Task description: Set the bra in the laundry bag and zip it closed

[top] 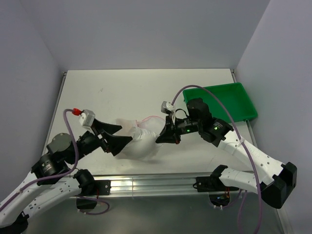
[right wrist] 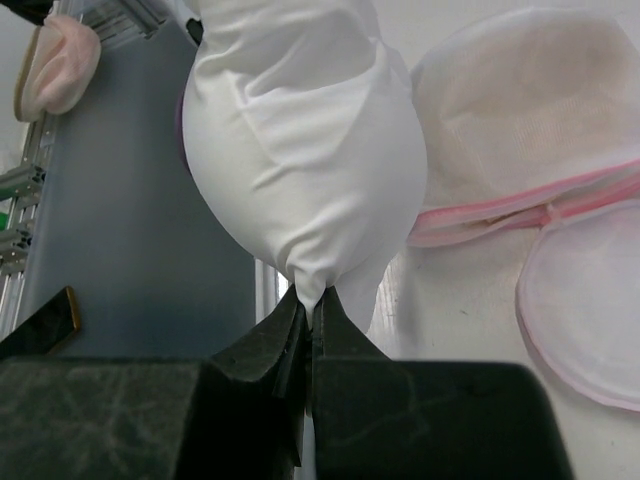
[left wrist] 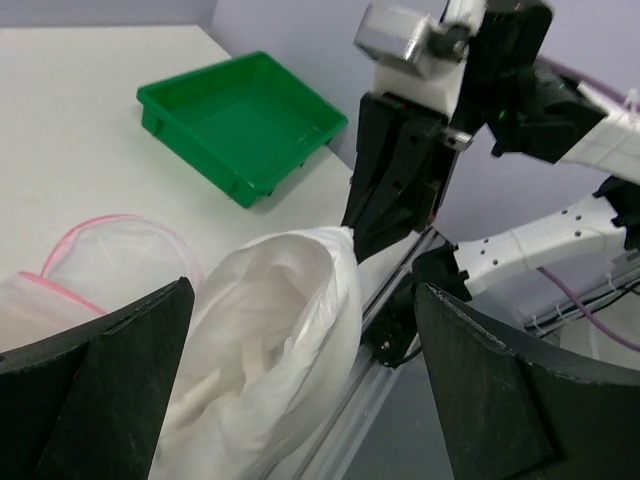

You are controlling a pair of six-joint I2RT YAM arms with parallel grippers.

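Note:
The bra (top: 141, 141) looks like pale, white-cream fabric, bunched into a rounded lump near the table's front edge. My right gripper (top: 158, 140) is shut on a pinch of its edge, seen close in the right wrist view (right wrist: 310, 315), with the bra (right wrist: 300, 140) hanging ahead of it. My left gripper (top: 117, 136) is open, its fingers (left wrist: 100, 380) on either side of the bra (left wrist: 270, 330); I cannot tell if they touch it. The laundry bag (top: 151, 121) lies unzipped just behind, its mesh halves (right wrist: 530, 110) and pink zipper band spread on the table. It also shows in the left wrist view (left wrist: 110, 255).
A green plastic tray (top: 226, 100) stands at the back right, also in the left wrist view (left wrist: 240, 115). An aluminium rail (top: 146, 184) runs along the table's near edge, just in front of the bra. Walls close in the table on three sides.

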